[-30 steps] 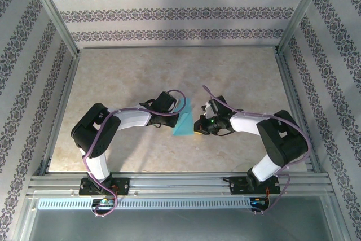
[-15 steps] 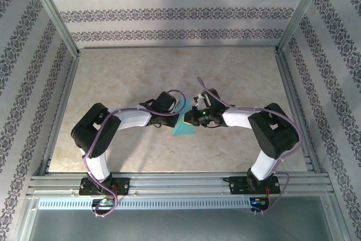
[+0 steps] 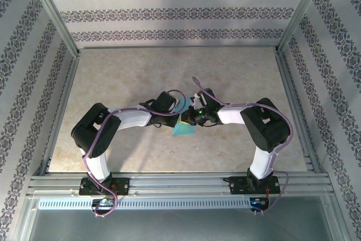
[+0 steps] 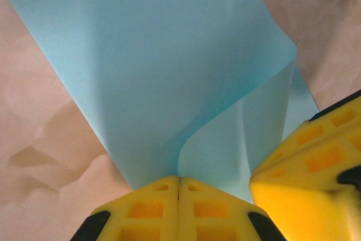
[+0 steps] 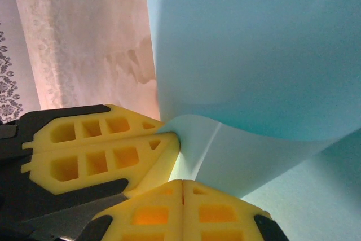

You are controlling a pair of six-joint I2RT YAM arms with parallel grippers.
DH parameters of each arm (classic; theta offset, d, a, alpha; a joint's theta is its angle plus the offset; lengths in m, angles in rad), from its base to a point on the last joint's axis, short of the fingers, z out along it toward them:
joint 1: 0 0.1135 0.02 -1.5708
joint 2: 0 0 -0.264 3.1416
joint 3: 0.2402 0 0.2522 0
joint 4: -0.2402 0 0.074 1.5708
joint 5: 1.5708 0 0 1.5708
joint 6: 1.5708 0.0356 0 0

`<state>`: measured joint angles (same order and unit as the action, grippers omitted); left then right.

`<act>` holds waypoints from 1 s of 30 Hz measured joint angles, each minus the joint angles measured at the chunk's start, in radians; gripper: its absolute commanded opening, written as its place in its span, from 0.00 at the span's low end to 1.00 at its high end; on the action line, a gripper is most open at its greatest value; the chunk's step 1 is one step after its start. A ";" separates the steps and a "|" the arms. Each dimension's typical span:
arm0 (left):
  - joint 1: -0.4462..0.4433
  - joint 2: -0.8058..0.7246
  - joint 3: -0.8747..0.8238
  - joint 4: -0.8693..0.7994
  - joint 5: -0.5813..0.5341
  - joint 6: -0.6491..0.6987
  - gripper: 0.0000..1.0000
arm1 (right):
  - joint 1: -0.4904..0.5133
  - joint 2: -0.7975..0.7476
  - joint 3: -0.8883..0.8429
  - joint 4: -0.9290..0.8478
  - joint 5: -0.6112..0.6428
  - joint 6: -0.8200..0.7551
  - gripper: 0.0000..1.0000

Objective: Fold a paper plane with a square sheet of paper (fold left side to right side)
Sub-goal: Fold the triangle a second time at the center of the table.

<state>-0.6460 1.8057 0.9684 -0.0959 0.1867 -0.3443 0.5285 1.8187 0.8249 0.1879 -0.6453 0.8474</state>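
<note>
The square sheet of paper (image 3: pixel 183 129) is cyan-blue and stands partly lifted off the table, bent over on itself in a soft curl (image 4: pixel 169 66) (image 5: pixel 254 55). My left gripper (image 3: pixel 178 118) (image 4: pixel 179 180) is shut on the paper's curled edge, and in the right wrist view it (image 5: pixel 162 134) pinches a corner. My right gripper (image 3: pixel 189 119) (image 5: pixel 182 185) has its jaws closed tight with no gap, tips against the lighter flap; no paper shows between them. In the left wrist view a right finger (image 4: pixel 307 167) sits close beside the left jaws.
The beige marbled tabletop (image 3: pixel 169 71) spreads around the arms. Aluminium frame rails (image 3: pixel 62 105) and patterned walls bound it on the left, right and back. Both wrists meet near the table's middle.
My right arm has swung left from about a hand's width away until its gripper meets the paper beside the left gripper. The left arm has held still with the paper.
</note>
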 measured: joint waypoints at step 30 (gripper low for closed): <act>0.000 0.000 0.008 -0.004 0.003 0.006 0.24 | 0.000 0.013 -0.002 -0.056 0.051 -0.039 0.00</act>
<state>-0.6460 1.8053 0.9760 -0.1001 0.1898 -0.3386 0.5282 1.8320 0.8234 0.1314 -0.5945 0.8082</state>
